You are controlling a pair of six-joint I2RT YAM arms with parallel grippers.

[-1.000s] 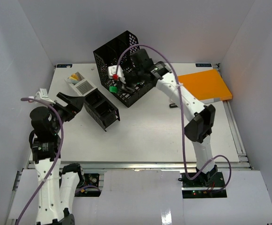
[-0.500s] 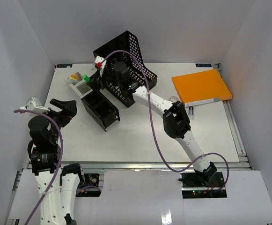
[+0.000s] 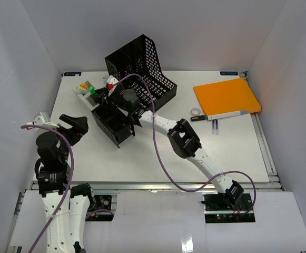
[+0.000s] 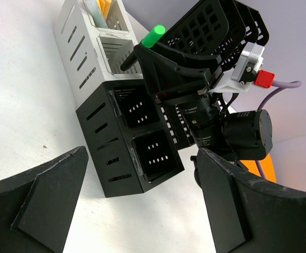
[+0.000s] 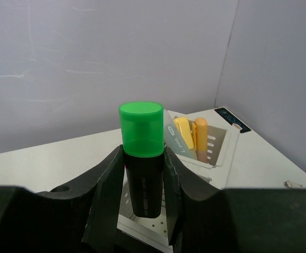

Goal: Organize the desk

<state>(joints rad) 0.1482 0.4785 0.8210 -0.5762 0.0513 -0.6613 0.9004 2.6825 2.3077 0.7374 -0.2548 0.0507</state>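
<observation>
Top view: R hand (image 3: 100, 97) has swung left off mesh tray (image 3: 142, 60) since earlier frame, now over organizer (image 3: 113, 124) on tabletop (image 3: 158, 153), clamped on green-cap marker (image 3: 92, 90); L hand (image 3: 77, 124) spread wide, empty. L wrist: marker (image 4: 154, 36) above white bins (image 4: 113, 50). R wrist: marker (image 5: 141, 158) upright betw. fingers (image 5: 108, 195).

The left arm (image 3: 56, 212) and right arm (image 3: 208, 166) are white with black joints and purple cables (image 4: 284, 87).

We are seeing a black mesh tray (image 3: 142, 63) standing at upper centre and a black-and-white organizer (image 3: 113, 124) lying just left of it. A green-capped marker (image 5: 141, 153) is hanging over its white end. An orange notebook (image 3: 227, 97) is resting at right, near a tape roll (image 3: 195, 112).
</observation>
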